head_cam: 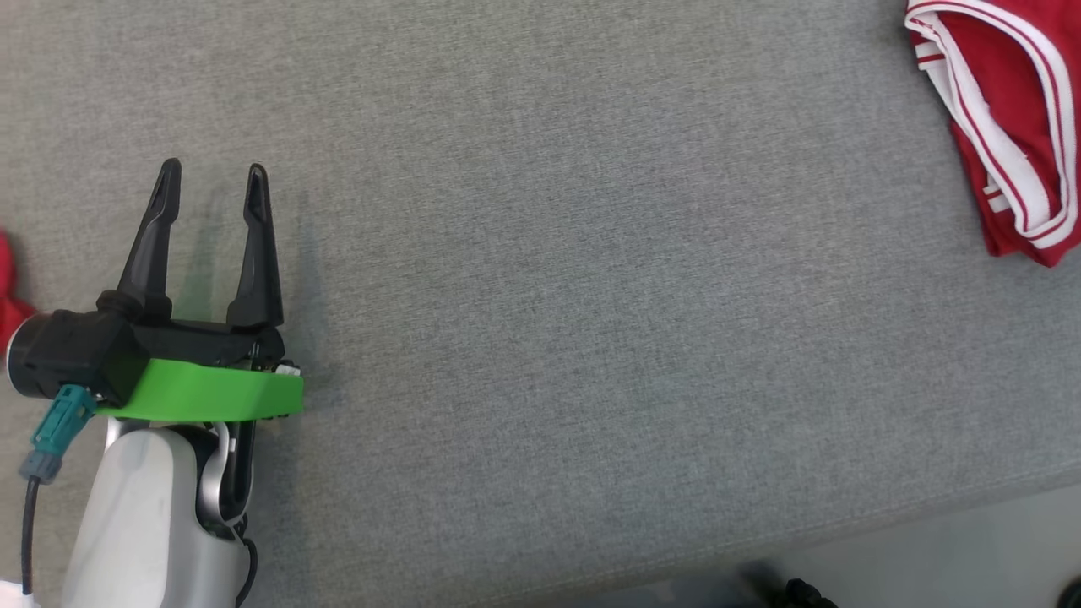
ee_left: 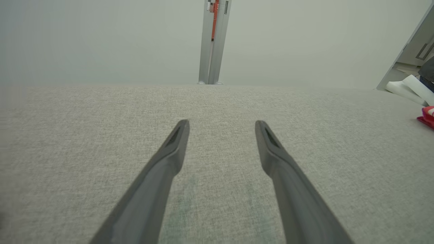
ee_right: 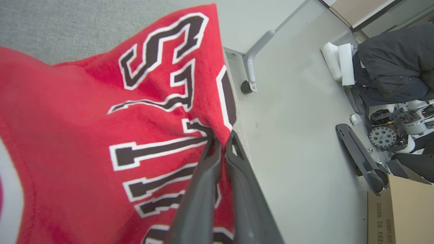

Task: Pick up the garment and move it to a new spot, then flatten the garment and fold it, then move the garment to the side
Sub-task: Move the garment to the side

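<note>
The red garment with white striped trim lies folded at the 2 o'clock corner of the gray cloth-covered table in the head view, well apart from the left gripper at 8 o'clock. That gripper's 2 dark fingers are spread wide with nothing between them and point toward 12 o'clock over bare cloth. A scrap of red peeks in at 9 o'clock; I cannot tell what it is.

From the left wrist, a metal post stands past the table's far edge at 12 o'clock.

The right gripper has its fingers pinched narrow on the garment's edge, beside black letters outlined in white. Beyond it, at 1 to 4 o'clock, the floor holds a table leg on a caster, white foam blocks and a cardboard box.
</note>
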Robot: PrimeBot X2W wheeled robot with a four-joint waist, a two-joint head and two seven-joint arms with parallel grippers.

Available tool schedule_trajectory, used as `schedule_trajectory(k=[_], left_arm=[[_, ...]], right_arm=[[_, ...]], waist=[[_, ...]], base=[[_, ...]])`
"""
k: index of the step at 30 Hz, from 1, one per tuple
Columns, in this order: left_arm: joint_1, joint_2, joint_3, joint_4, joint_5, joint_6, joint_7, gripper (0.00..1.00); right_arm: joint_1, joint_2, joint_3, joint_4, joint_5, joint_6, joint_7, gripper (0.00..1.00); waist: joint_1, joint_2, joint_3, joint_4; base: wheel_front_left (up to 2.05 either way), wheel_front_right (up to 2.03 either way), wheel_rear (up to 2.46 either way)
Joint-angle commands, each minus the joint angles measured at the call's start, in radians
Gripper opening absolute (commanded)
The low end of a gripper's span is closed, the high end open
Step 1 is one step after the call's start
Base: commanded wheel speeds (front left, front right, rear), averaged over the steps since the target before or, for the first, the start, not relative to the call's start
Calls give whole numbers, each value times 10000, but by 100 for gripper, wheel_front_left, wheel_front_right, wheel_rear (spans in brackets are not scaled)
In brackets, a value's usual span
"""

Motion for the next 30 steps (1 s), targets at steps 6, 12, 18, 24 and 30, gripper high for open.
schedule_trajectory(k=[6, 12, 18, 24, 30], left_arm=[[254, -97, 97, 191, -55, -25, -4, 100], [599, -404, 248, 571, -167, -25, -4, 100], [1133, -657, 638, 825, -256, -25, -4, 100], [1738, -911, 1039, 971, -165, -25, -3, 100], [2199, -1058, 1228, 1123, -45, -25, -3, 100]], right_arm=[[141, 136, -428, -129, -537, -20, -300, 100], [800, 773, -960, -688, -463, -20, -869, 100], [1887, 1902, -1087, -1932, 90, -18, -1888, 100], [3189, 2916, -782, -3297, 615, -18, -2599, 100], [4312, 4044, -537, -3826, 676, -17, -2947, 100]], waist=[[-1, -1, -360, 241], [-1, -1, -1263, 438], [-1, -1, -2274, 521], [-1, -1, -3142, 660], [-1, -1, -3837, 810]], base=[[0, 0, 0], [0, 0, 0], [0, 0, 0], [0, 0, 0], [0, 0, 0]])
